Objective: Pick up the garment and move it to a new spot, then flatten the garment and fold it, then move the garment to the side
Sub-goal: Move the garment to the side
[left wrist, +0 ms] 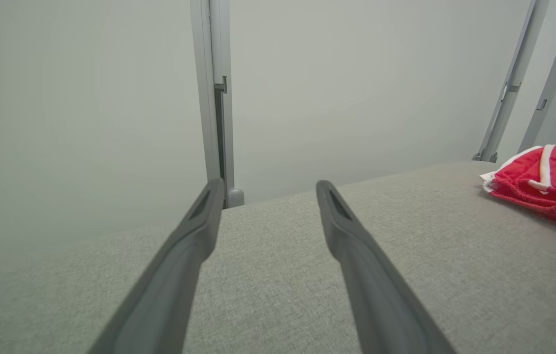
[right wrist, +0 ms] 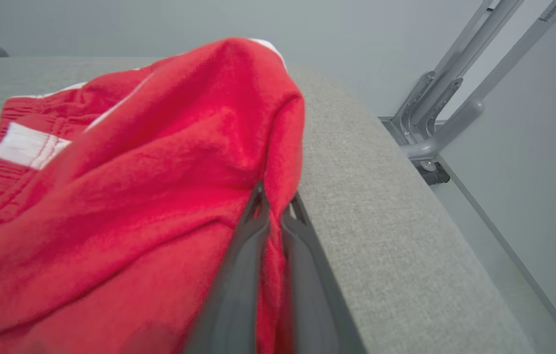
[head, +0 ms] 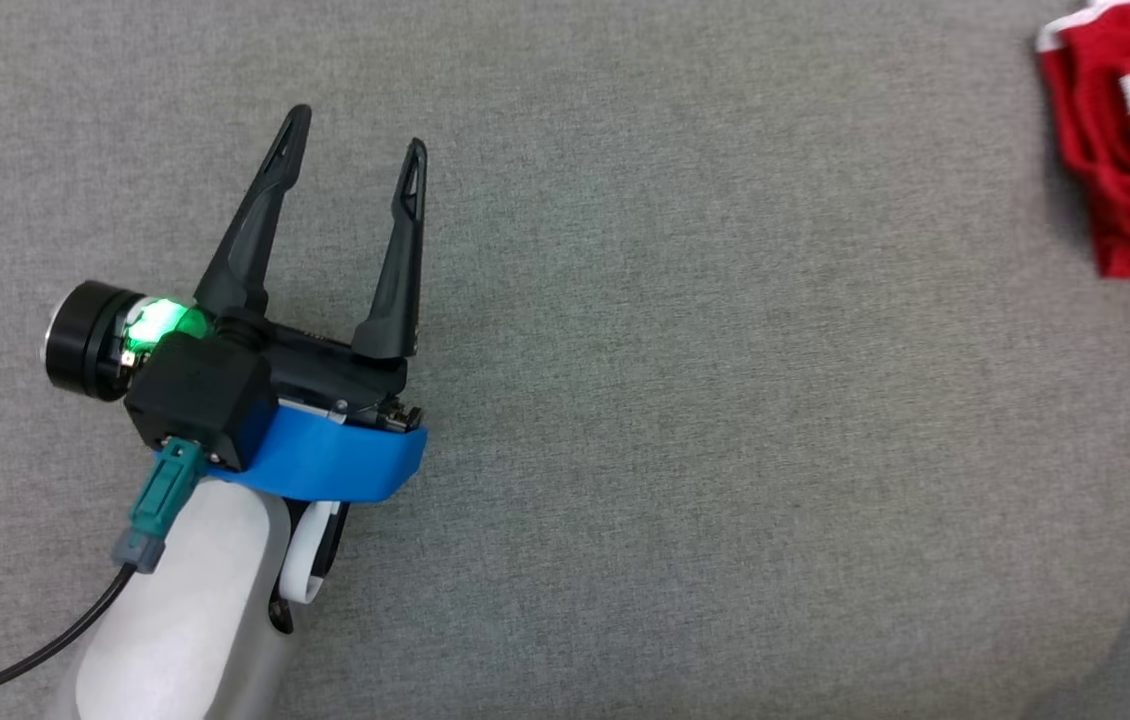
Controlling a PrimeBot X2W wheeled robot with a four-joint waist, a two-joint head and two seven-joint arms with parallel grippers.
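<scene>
Red cloth garment with white stripes (right wrist: 135, 196) sits bunched at the right edge of the grey fabric table (head: 725, 400), pinched tight by the right fingers (right wrist: 238, 285), so slide it low and let go while the left fingers (head: 245, 230) wait wide apart.

Left gripper (head: 357, 128) showing 2 long black fingers (head: 250, 230)
A blue band (head: 345, 462) is wrapping around it, a green light (head: 165, 320) is glowing, and a black cable (head: 55, 640) is trailing from a teal plug (head: 165, 495).
</scene>
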